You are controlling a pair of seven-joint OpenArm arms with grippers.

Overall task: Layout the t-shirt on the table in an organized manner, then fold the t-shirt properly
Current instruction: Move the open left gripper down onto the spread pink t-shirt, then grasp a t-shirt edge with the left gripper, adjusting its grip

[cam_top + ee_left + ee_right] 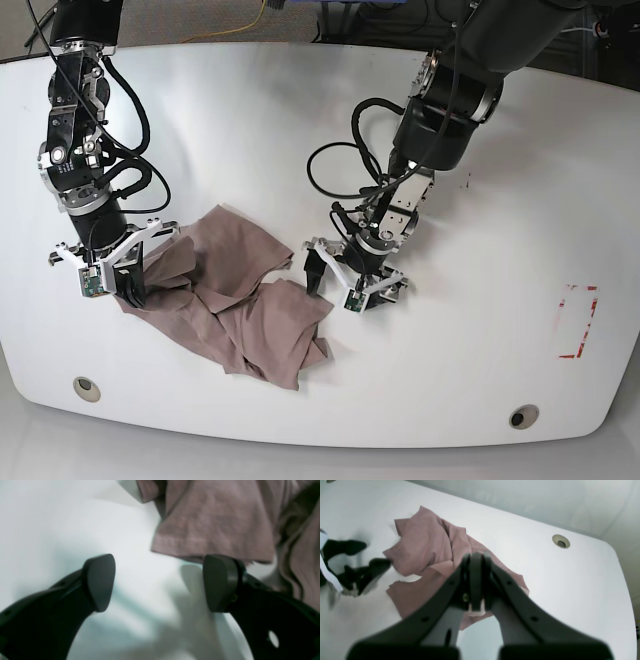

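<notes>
T-shirt (235, 305) crumpled on table (480, 210), right claw (475, 562) shut above it, left claw (160, 582) spread empty beside

In the base view, the t-shirt (235, 305) lies bunched on the tabletop (300, 130), left of centre and toward the near edge. The right end effector (128, 290) sits at the shirt's left edge, high above the cloth. The left end effector (333, 283) stands just right of the shirt. A tape mark (578, 320) lies far right. Two round holes (87, 388) sit near the front edge, one at each end.
</notes>
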